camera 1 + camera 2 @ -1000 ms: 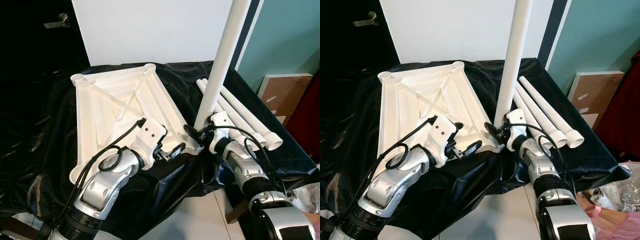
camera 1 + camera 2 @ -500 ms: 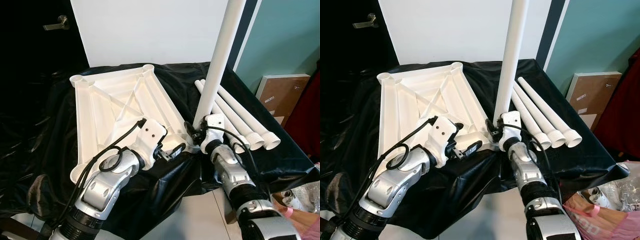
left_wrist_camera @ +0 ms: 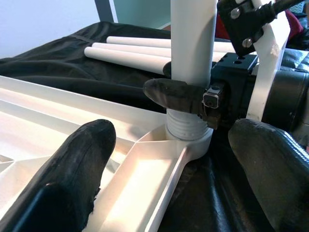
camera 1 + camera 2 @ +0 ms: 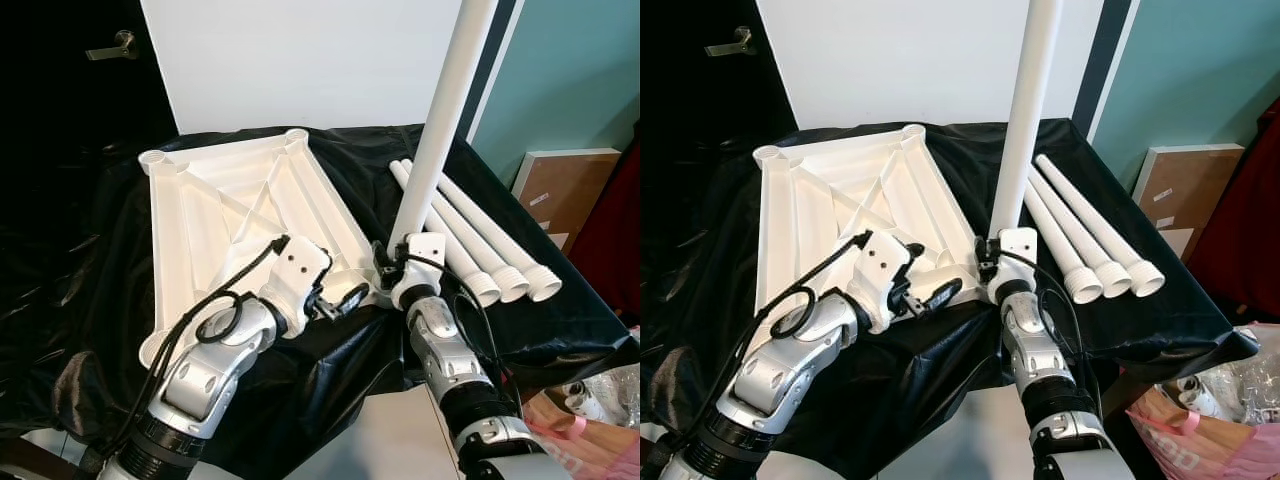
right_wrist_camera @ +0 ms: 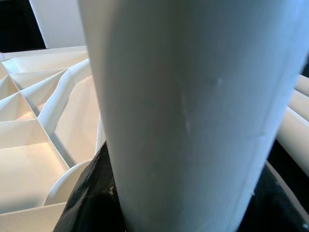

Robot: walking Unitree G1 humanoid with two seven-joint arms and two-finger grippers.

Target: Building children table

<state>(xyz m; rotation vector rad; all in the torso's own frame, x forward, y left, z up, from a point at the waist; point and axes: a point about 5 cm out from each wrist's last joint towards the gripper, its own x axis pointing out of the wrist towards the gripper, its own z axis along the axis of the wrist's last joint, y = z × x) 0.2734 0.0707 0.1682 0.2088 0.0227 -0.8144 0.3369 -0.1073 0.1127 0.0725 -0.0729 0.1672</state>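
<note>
The white tabletop (image 4: 200,220) lies upside down on a black cloth, ribs facing up. A long white leg (image 4: 440,130) stands nearly upright, its threaded end in the near right corner socket (image 3: 190,137). My right gripper (image 4: 388,262) is shut on the leg just above the socket, and one of its fingers (image 3: 176,94) wraps the tube. My left gripper (image 3: 171,133) is open at the same corner. Its fingers (image 3: 72,179) stand wide apart on either side of the socket rib. Three spare legs (image 4: 480,245) lie side by side to the right.
A white board (image 4: 300,60) leans at the back. A dark door with a handle (image 4: 112,45) is at far left. A brown panel (image 4: 560,185) leans on the teal wall at right. A plastic bag (image 4: 1230,400) lies on the floor at lower right.
My right forearm has swung left and now sits almost straight below the leg, its wrist turned around the tube. The leg stays in the corner socket. My left arm has not moved.
</note>
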